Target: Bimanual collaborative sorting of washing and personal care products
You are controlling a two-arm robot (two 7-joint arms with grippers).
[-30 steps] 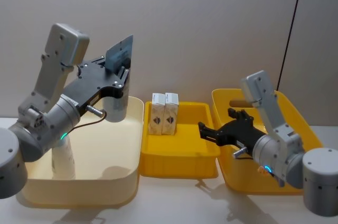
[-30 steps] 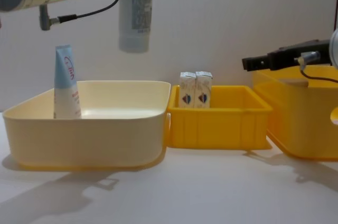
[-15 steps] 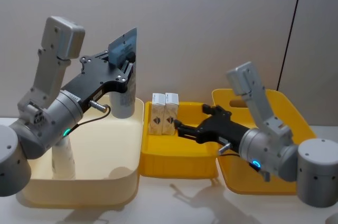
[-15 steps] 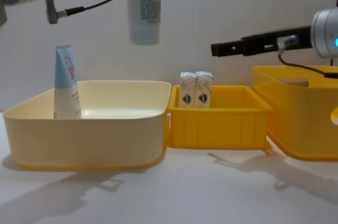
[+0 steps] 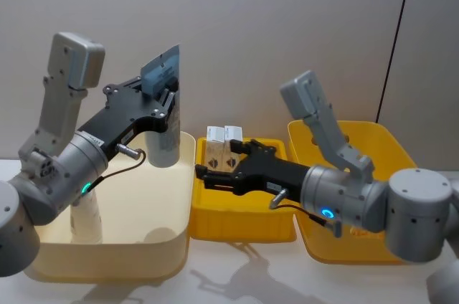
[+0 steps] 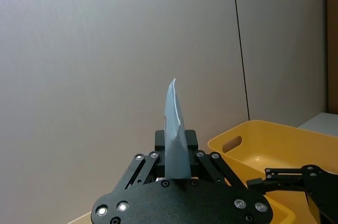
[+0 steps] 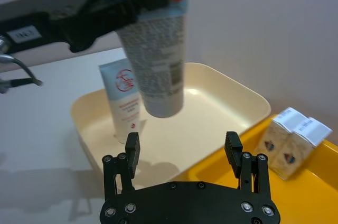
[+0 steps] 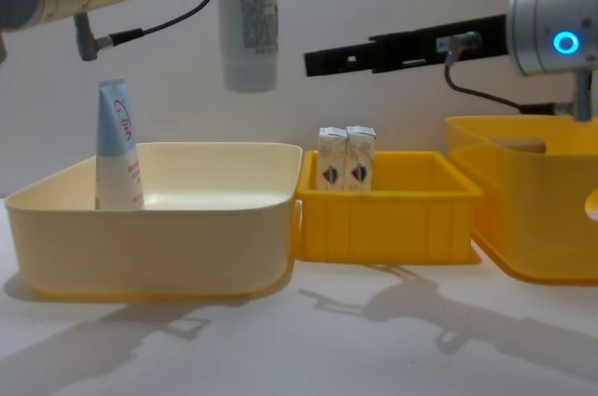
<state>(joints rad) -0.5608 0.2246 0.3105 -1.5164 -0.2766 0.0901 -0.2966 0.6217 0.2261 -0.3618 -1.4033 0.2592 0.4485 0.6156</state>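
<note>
Tubes number two, cartons two, bins three. The first tube [image 8: 117, 148] stands left in the cream bin [image 5: 107, 264], and the second tube [image 5: 164, 139] hangs above it, clamped in the left gripper [image 5: 166, 100]. Both cartons [image 5: 223, 153] occupy the middle yellow bin [image 5: 244, 221]; the right gripper [image 5: 206, 176], jaws apart, reaches over it

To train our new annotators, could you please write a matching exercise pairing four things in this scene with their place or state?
Things:
1. hanging tube
2. standing tube
3. two cartons
4. right end effector

Places or states:
A. in the small yellow bin
B. open and empty, in the air
C. in the cream bin
D. clamped in the left end effector

Pairs: 1-D, 2-C, 3-A, 4-B
</note>
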